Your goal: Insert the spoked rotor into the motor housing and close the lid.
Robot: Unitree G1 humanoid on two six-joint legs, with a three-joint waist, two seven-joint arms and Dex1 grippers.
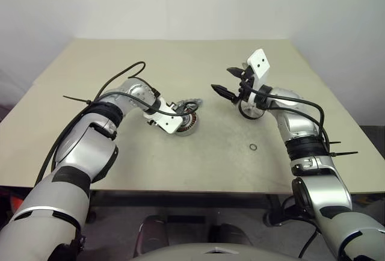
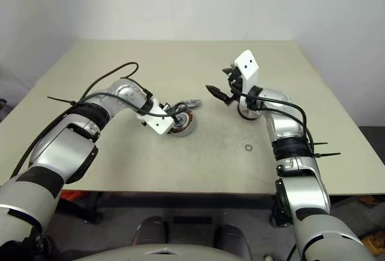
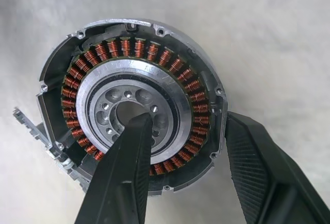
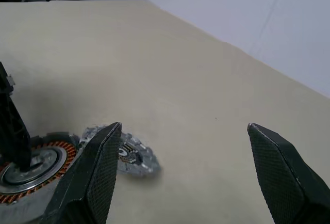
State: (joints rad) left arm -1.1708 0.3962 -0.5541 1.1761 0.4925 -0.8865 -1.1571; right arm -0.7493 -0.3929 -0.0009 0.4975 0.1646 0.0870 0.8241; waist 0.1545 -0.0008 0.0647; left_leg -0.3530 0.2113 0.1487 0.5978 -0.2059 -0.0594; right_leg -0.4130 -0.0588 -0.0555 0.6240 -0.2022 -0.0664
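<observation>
The motor housing sits on the bench a little left of centre, open side up, its ring of copper windings around a silver centre with nothing covering it. The lid lies just beyond the housing, at its far right edge, so close that I cannot tell whether the two touch. The spoked rotor is not inserted.

The left gripper reaches down over the housing with its jaws part open: one finger stands over the central hub, the other outside the rim on the bench side, so the wall and windings lie between them. Whether the fingers actually press the housing I cannot tell. The right gripper hangs above the bench to the right, jaws spread wide and empty, pointing roughly level toward the housing.

By my reading the task is at an early stage: the housing is being steadied or positioned, while lifting the rotor, seating it and closing the lid all remain. The rotor lies partly hidden behind the right wrist. A small dark ring lies alone nearer the front right.

The bench top is plain, matte beige, and a bare white wall rises behind it.
</observation>
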